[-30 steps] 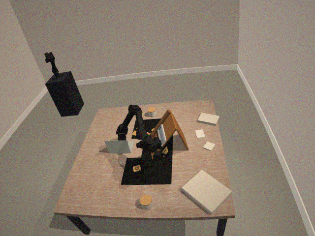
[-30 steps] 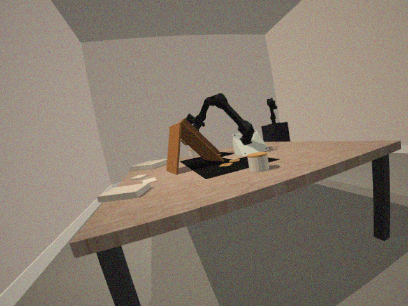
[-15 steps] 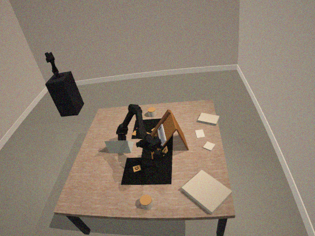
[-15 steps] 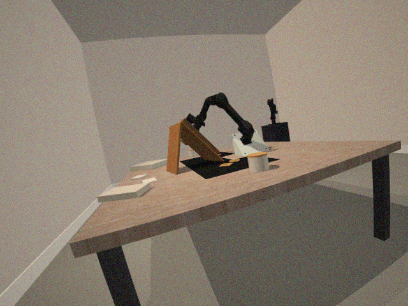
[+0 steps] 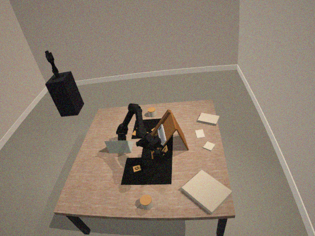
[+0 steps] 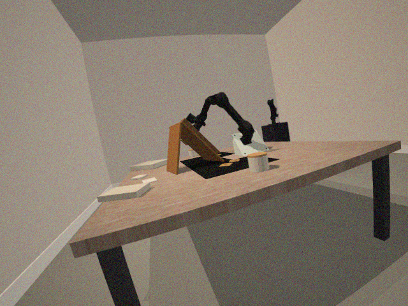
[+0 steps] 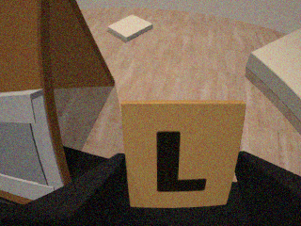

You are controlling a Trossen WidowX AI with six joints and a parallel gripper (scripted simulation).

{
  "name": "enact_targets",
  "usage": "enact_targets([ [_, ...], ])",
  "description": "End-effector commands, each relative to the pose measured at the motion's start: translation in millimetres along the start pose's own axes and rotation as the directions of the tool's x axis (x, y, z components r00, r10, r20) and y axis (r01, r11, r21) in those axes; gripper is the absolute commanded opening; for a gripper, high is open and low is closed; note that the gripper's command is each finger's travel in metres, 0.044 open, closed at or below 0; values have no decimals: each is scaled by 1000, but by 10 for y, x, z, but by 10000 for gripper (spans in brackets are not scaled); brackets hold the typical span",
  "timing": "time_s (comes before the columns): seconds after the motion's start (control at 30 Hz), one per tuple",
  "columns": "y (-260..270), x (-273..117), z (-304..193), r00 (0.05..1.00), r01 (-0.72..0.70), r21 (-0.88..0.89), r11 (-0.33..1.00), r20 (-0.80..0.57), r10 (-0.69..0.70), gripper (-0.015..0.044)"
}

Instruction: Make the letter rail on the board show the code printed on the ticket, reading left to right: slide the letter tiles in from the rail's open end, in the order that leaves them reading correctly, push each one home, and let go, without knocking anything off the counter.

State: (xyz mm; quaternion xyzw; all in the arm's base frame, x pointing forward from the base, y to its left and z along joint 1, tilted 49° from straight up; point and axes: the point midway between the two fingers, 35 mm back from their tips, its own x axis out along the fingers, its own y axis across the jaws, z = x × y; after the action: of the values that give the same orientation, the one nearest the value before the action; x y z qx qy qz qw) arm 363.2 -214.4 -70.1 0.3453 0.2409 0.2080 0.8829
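Right up close in the wrist view, we have the fingers (image 5: 158,151) clamped on a tile marked L (image 7: 141,155), one on each side, its letter upright and facing the camera! It's up in their grip, apart from the pale grey frame (image 5: 161,134) (image 7: 39,113) on the sloping face of the brown board (image 5: 169,125) (image 6: 201,141) (image 7: 19,47). That frame looks like the letter rail, though the view is too poor to be sure.

The board is the big obstacle, an upended V standing just beside the fingers. Beneath them runs the black mat (image 5: 157,172) (image 6: 210,171) (image 7: 87,157), and out on its wide end lies another tile (image 5: 137,168), face up, its letter small, maybe a G. A pale green panel (image 5: 118,146) (image 6: 240,146) leans by the arm's foot.

Beyond the board, over the desk (image 5: 94,172) (image 6: 197,204) (image 7: 198,71), there's a large cream slab (image 5: 206,190) (image 6: 125,192) (image 7: 282,66) and a small cream block (image 5: 208,145) (image 6: 149,180) (image 7: 131,26). Two orange-topped jars, one here (image 5: 145,200) (image 6: 258,162), one there (image 5: 151,111), flank the mat, well apart. And way off the desk, a black pedestal (image 5: 64,94) (image 6: 275,131)!
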Motion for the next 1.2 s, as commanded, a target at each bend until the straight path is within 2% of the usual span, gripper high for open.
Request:
enact_targets([
  [0.0, 28, -4, 6, 1000, 0, 0, 1000, 1, 0, 0],
  [1.17, 202, -2, 1, 1000, 0, 2, 1000, 1, 0, 0],
])
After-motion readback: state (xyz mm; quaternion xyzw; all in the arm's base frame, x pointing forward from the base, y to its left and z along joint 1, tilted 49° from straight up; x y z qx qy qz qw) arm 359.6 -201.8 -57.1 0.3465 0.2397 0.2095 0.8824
